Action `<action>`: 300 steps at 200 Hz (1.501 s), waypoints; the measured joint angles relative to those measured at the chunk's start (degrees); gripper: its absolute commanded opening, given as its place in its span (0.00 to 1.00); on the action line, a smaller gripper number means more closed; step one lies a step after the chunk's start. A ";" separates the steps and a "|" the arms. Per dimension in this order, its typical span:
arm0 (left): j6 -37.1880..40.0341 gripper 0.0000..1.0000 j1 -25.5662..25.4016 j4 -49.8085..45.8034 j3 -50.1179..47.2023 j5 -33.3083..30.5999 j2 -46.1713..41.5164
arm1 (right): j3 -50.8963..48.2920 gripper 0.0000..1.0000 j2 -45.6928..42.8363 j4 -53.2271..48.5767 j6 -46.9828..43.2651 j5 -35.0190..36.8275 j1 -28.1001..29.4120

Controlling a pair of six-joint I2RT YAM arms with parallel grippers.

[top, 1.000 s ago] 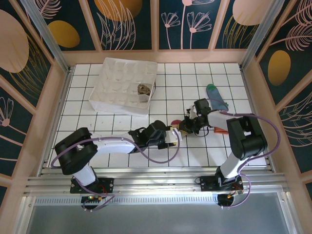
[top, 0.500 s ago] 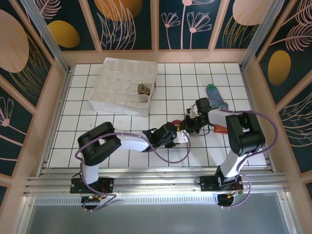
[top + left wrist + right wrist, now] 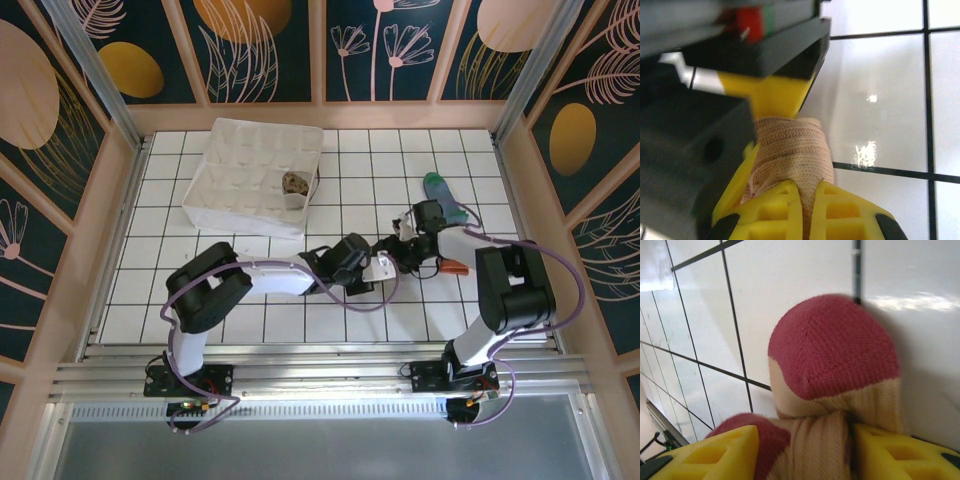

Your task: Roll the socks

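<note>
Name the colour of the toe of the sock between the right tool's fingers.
Dark red toe; the right wrist view shows it best.

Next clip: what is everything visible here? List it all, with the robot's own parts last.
tray: one, white, compartmented, far left of the table
argyle sock: one, tan-brown, bundled in a tray compartment
blue-grey sock: one, green toe, lying far right
beige socks: two, red toes, mid-table between both grippers
table: one, white tiles with a black grid
left gripper: one, yellow fingers, shut on a beige sock
right gripper: one, yellow fingers apart, either side of a beige sock
</note>
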 measured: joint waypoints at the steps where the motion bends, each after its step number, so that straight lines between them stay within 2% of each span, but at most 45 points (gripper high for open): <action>1: -0.09 0.00 0.11 -0.20 0.09 0.31 0.02 | -0.04 0.53 -0.11 -0.09 0.02 0.02 -0.09; 41: -2.03 0.00 4.24 -9.66 6.10 12.24 2.12 | -2.01 0.55 -4.55 -1.03 0.96 3.45 -2.34; 67: -1.99 0.00 5.27 -14.45 9.09 16.94 3.54 | -4.81 0.41 -3.10 0.37 2.14 4.13 -2.29; 78: -1.95 0.00 5.42 -16.13 10.45 18.21 4.35 | -5.03 0.37 -1.86 1.68 3.10 3.28 -2.14; 113: -0.72 0.00 6.21 -21.05 14.25 21.00 6.16 | -2.60 0.36 2.45 3.23 3.21 1.03 -1.53; 125: -0.07 0.00 6.23 -22.99 15.39 21.84 6.58 | -1.46 0.33 3.69 3.41 2.84 0.37 -1.09; 163: 1.70 0.00 6.54 -30.38 19.76 24.72 8.35 | 0.63 0.26 6.62 4.11 -1.55 -1.79 0.15; 175: 1.75 0.00 6.99 -32.15 20.41 25.68 8.61 | 0.98 0.29 7.10 4.31 -3.19 -2.43 0.79; 193: 1.60 0.00 8.26 -34.16 20.96 27.87 8.98 | 1.27 0.40 7.32 4.72 -5.29 -3.72 1.88; 220: 0.11 0.00 10.78 -38.36 22.53 33.64 10.88 | 1.20 0.52 6.82 6.01 -4.87 -5.25 2.43; 254: -2.64 0.00 12.94 -42.14 27.34 40.00 15.47 | 0.02 0.58 5.09 8.37 -1.84 -4.48 0.61; 300: -9.11 0.00 14.29 -43.39 30.51 43.01 18.82 | -0.15 0.59 -2.86 1.70 -0.07 4.90 -2.56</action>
